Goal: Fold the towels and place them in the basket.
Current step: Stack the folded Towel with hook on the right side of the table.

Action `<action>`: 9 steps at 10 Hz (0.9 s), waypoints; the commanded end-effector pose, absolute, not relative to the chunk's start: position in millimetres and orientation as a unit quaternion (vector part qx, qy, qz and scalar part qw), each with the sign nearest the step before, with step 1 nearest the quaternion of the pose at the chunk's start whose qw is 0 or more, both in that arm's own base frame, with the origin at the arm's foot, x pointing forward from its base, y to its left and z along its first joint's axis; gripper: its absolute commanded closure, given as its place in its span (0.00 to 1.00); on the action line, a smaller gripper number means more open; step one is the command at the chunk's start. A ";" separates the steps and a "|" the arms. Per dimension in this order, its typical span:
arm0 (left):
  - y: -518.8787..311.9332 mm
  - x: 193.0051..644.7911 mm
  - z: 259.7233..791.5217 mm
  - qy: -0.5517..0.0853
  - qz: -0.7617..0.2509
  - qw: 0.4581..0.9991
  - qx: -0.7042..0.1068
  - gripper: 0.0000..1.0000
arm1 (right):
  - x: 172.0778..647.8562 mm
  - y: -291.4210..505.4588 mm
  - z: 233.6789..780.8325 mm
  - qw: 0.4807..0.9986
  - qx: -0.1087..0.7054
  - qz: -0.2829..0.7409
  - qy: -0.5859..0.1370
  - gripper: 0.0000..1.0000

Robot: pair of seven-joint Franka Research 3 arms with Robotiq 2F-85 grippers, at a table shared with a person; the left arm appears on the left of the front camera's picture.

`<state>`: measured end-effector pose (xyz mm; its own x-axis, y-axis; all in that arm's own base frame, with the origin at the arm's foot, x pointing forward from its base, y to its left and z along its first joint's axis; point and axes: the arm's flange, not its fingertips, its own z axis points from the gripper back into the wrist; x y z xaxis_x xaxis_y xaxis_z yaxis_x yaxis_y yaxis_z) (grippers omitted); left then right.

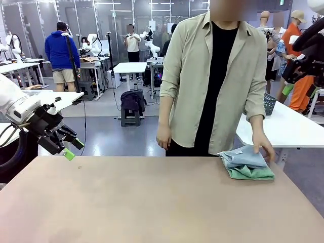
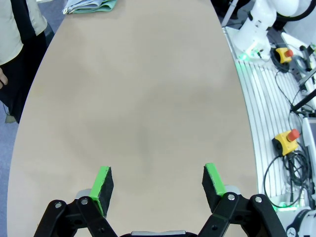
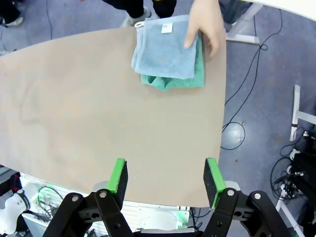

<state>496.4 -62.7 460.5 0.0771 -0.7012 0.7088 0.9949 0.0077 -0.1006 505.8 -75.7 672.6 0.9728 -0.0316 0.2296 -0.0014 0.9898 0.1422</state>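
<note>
We see the towels stacked at the far right corner of the table [image 1: 152,202], right at its far edge. The blue-grey towel [image 1: 245,157] lies folded on top of the mint green towel [image 1: 251,172], which sticks out beneath it on the near and right sides. In the right wrist view the blue-grey towel [image 3: 165,47] covers most of the green one [image 3: 180,80], and a small white label and a corner loop show at its far edge.

A person in a beige shirt stands at the far side of the table. One of the person's hands [image 1: 264,145] rests on the far right part of the blue-grey towel, fingers down on the cloth; in the right wrist view that hand [image 3: 205,22] overlaps the towel's corner. The other hand [image 1: 163,137] hangs at the person's side, off the table.

Our left tool [image 1: 71,149] hovers over the table's far left edge, well apart from the towels; its green-padded fingers are spread and pinch nothing. From its own wrist camera the left tool [image 2: 157,182] shows both pads wide apart above bare tabletop, with the towels [image 2: 89,5] far off. The right tool [image 3: 165,181] hangs high above the table's edge, its fingers likewise spread with nothing between them.

A dark mesh basket [image 1: 269,104] sits on a white table behind the person, mostly hidden.
</note>
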 end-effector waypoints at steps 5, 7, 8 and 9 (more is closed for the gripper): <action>-50.5 495.3 471.9 -0.233 -0.640 0.666 -0.305 0.08 | 496.7 -84.4 682.3 0.990 0.086 -0.014 -0.107 0.22; -15.8 496.2 496.5 -0.248 -0.616 0.678 -0.315 0.08 | 474.6 -109.8 706.5 0.985 0.121 -0.033 -0.121 0.22; 2.4 496.3 509.5 -0.256 -0.604 0.685 -0.317 0.08 | 462.9 -123.7 719.1 0.981 0.133 -0.044 -0.135 0.22; 19.1 496.4 521.7 -0.261 -0.599 0.686 -0.320 0.08 | 452.2 -136.8 730.2 0.977 0.152 -0.045 -0.144 0.22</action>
<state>494.9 9.7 507.2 0.1192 -0.6596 0.7421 0.9928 0.0747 -0.0931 458.8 -127.7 724.2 0.9576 -0.1386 0.2526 0.0712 0.9633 0.2588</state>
